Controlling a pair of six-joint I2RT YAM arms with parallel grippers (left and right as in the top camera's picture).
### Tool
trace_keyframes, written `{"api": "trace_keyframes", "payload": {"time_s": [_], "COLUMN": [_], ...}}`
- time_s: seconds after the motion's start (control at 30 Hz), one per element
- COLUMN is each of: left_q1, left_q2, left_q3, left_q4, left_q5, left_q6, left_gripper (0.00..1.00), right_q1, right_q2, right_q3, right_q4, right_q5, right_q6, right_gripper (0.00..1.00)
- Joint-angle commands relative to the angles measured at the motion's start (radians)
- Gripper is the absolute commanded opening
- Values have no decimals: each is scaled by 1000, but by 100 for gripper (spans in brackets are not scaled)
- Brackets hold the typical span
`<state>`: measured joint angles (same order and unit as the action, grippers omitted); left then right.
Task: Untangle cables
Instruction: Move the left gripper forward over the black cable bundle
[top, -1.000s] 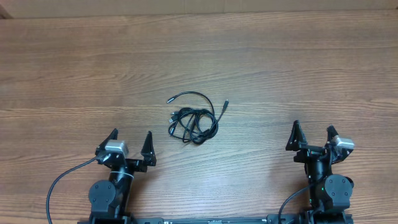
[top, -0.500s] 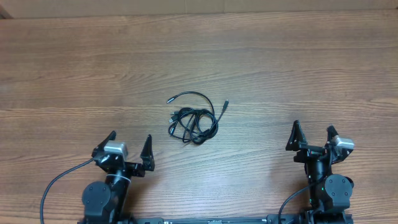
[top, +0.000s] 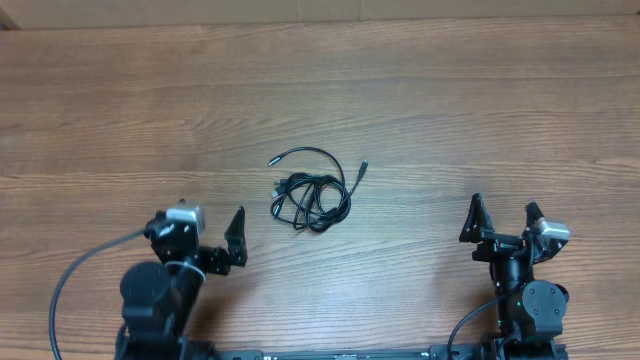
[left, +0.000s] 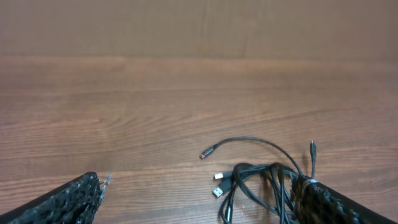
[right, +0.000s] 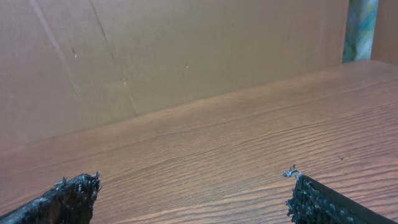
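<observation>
The cables (top: 312, 195) lie as a small knotted black bundle on the middle of the wooden table, with one strand looping out to the upper left and a plug end sticking out at the right. My left gripper (top: 203, 222) stands open, below and left of the bundle, apart from it. In the left wrist view the cables (left: 261, 180) sit ahead at the lower right, partly behind the right finger, and the gripper (left: 199, 186) holds nothing. My right gripper (top: 503, 205) is open at the lower right, far from the bundle; its wrist view shows the gripper (right: 194, 180) over bare wood.
A brown cardboard wall (right: 155, 56) stands along the table's far edge (top: 320, 22). The left arm's thick black cable (top: 70, 280) curves out at the lower left near the front edge.
The left arm has risen a little and its gripper has tilted, staying over the same place on the table. The right arm and the cables have not moved.
</observation>
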<state>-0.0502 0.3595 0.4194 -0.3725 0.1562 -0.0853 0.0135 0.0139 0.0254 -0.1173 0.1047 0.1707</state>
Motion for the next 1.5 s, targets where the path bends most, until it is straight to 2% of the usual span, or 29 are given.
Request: {"api": "trace_keyframes", "payload": {"time_s": [0.0, 0.13, 0.3, 0.9, 1.3, 1.47], "left_q1": [5, 5, 4, 4, 4, 3], "left_q2": [119, 280, 365, 387, 540, 590], "left_q3": [112, 228, 281, 299, 613, 662], "left_q4": [-27, -97, -130, -169, -441, -497], "left_q5": [32, 32, 38, 53, 55, 56], "left_q6": [47, 49, 49, 64, 117, 117], "left_gripper": [100, 99, 100, 100, 100, 100], "right_q1": [-3, -3, -3, -3, -3, -3], "right_q2": [-11, -11, -11, -11, -11, -11], "right_q3": [0, 0, 0, 0, 0, 0], "right_q4": [5, 5, 5, 5, 5, 5], "right_q5": [7, 7, 7, 7, 7, 7], "right_q6": [-4, -4, -5, -4, -5, -4], "right_gripper": [100, 100, 100, 100, 100, 100]}}
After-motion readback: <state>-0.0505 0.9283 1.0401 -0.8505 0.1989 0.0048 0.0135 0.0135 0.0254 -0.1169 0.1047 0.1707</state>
